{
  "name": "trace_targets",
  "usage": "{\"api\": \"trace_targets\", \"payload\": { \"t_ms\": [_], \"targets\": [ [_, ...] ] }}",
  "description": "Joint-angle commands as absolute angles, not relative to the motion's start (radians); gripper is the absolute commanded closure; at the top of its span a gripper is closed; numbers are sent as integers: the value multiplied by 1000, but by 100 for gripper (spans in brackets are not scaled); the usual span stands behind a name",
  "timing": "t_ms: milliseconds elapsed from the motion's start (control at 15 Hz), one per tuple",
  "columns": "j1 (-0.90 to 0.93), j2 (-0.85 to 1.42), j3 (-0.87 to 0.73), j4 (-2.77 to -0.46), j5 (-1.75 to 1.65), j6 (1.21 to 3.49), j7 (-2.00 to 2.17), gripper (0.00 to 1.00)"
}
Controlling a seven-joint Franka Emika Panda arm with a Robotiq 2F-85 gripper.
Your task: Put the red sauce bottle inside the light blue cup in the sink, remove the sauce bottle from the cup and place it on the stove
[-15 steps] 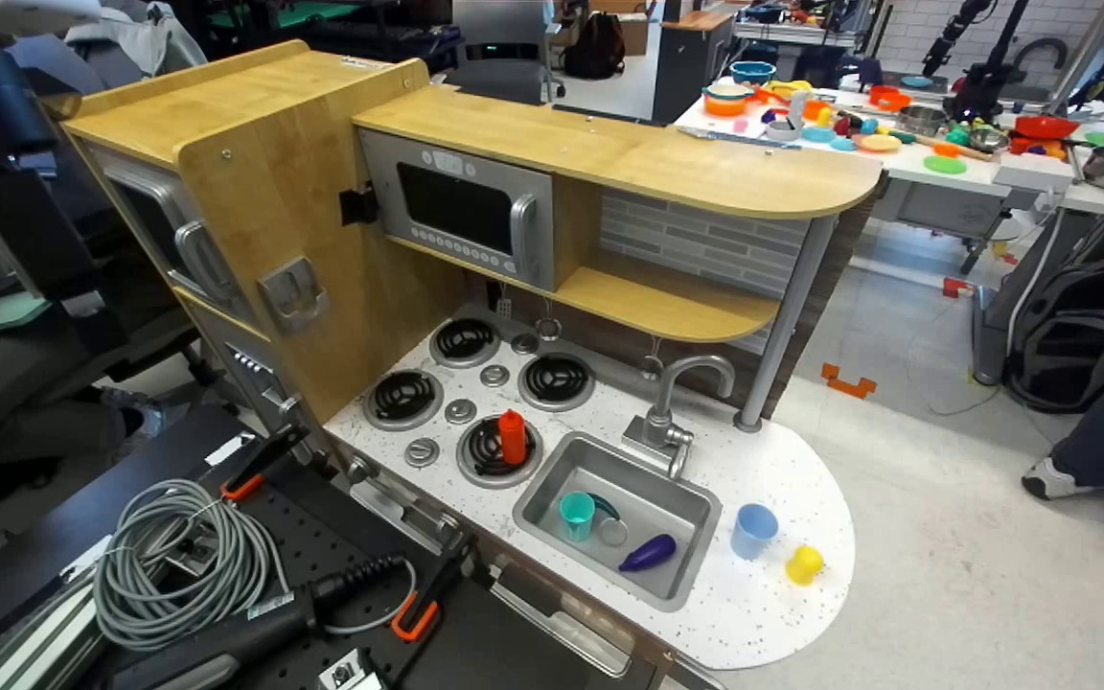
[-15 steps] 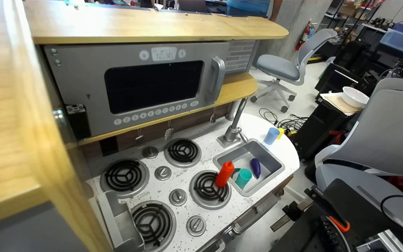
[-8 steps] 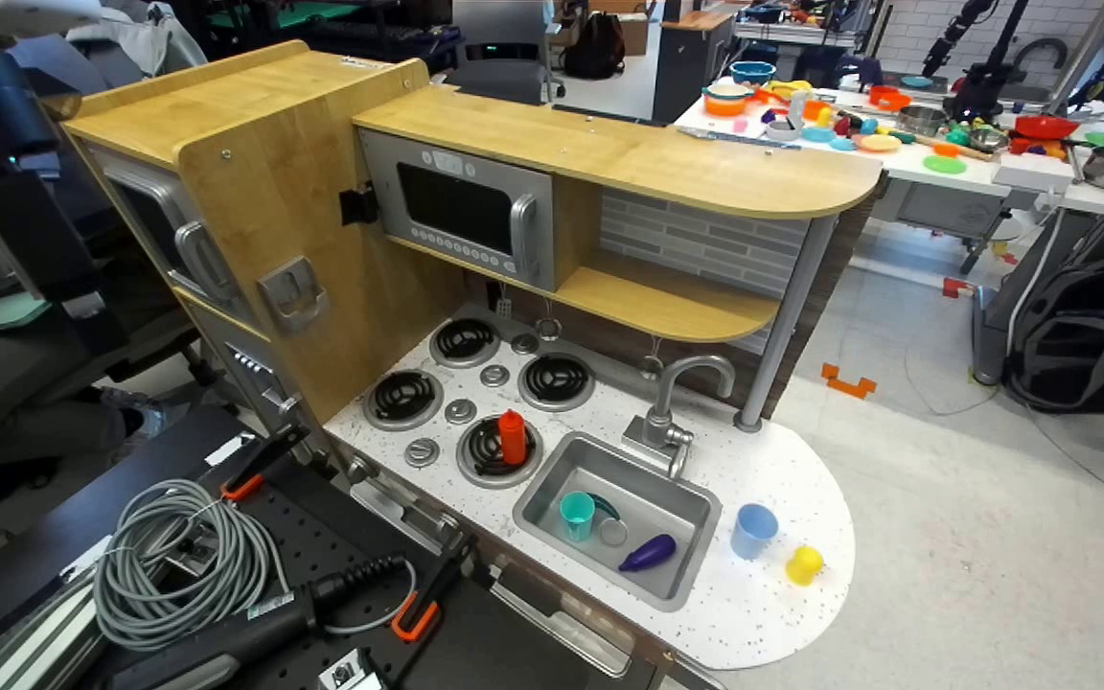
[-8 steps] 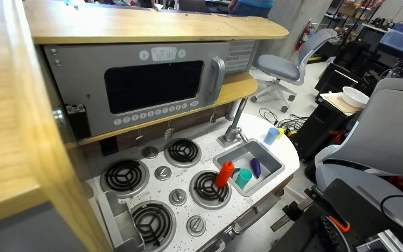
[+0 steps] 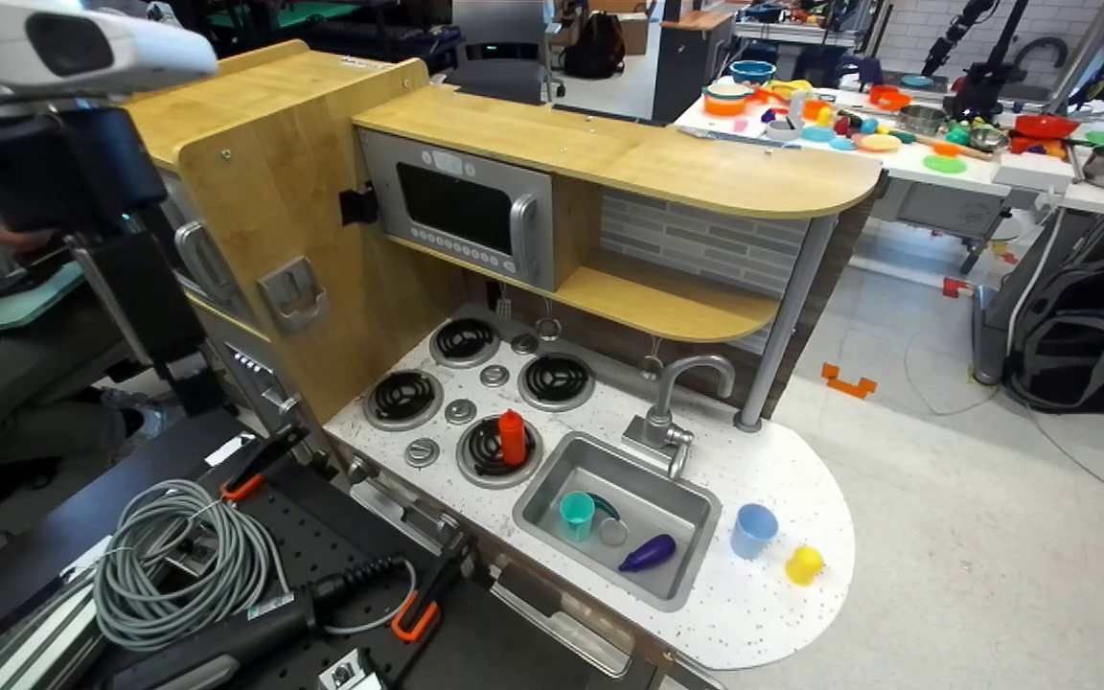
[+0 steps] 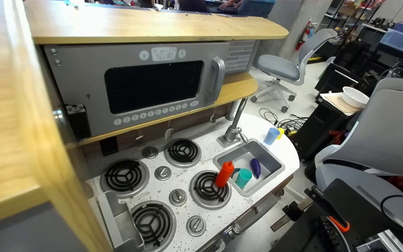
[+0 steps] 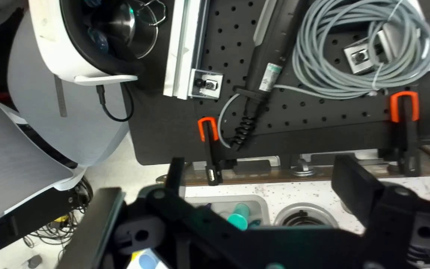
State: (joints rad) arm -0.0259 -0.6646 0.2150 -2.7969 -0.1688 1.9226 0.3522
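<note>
The red sauce bottle [image 5: 512, 438] stands upright on a burner of the stove [image 5: 402, 398], beside the sink. It also shows in an exterior view [image 6: 225, 174] but is hidden in the wrist view. The light blue cup [image 5: 577, 516], blue-green, stands in the sink [image 5: 648, 508], with nothing red in it. It also shows in an exterior view [image 6: 244, 177] and in the wrist view [image 7: 240, 216]. My gripper [image 7: 261, 173] is open, its fingers wide apart and empty. In an exterior view my gripper [image 5: 183, 369] is at the left, near the tall wooden cabinet, well away from bottle and cup.
A purple eggplant [image 5: 649, 553] lies in the sink. A periwinkle cup [image 5: 754, 532] and a yellow item [image 5: 804, 565] stand right of it. The faucet [image 5: 662, 412] and microwave shelf [image 5: 461, 206] rise behind. A coiled cable [image 7: 349, 74] and orange clamps [image 7: 208, 129] are on the black table.
My arm and gripper have swung rightward, further into an exterior view from its left edge. The bottle, the cup and the other counter items have not moved.
</note>
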Motion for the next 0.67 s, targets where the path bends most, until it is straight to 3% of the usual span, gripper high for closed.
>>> {"api": "trace_targets", "payload": {
  "t_ms": [0,600],
  "targets": [
    [-125,-551,130,-2796,-294,2027,324,0],
    [-259,-127,-47,-2768,-449,2625,293,0]
  ]
}}
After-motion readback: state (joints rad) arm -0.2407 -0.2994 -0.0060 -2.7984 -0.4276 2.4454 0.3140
